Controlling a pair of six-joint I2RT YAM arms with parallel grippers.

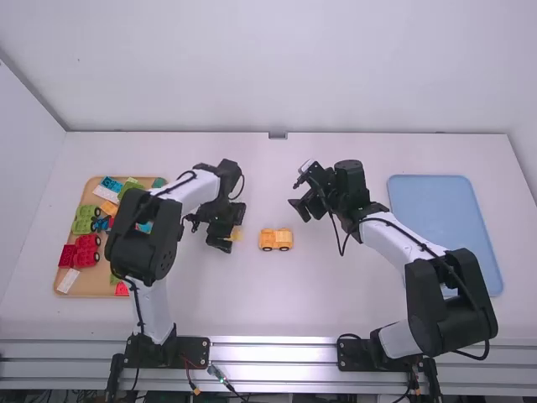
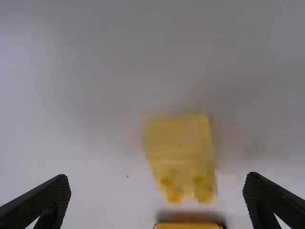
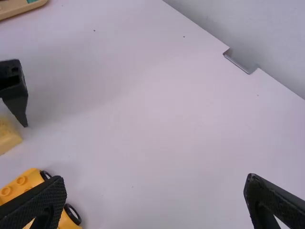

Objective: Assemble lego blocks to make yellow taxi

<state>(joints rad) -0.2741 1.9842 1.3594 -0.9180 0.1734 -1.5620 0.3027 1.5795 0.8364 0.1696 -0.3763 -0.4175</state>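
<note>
My left gripper (image 1: pixel 230 232) is low over the table, left of the middle, around a pale yellow block (image 1: pixel 237 236). In the left wrist view, the left gripper (image 2: pixel 157 180) is open, with the studded block (image 2: pixel 180 148) between and beyond its spread fingers. A yellow-orange wheeled car base (image 1: pixel 275 240) stands just right of that block; the right wrist view has the base (image 3: pixel 25 187) beside a finger. My right gripper (image 1: pixel 304 198) hangs right of the middle, farther from the camera than the base. Nothing is between the fingers of the right gripper (image 3: pixel 155 182).
A wooden tray (image 1: pixel 92 284) at the left holds several coloured blocks, including a green piece (image 1: pixel 85 219) and a red piece (image 1: pixel 81 252). The left arm reaches over the tray's right part. A blue tray (image 1: pixel 440 210) lies at the right, partly behind the right arm.
</note>
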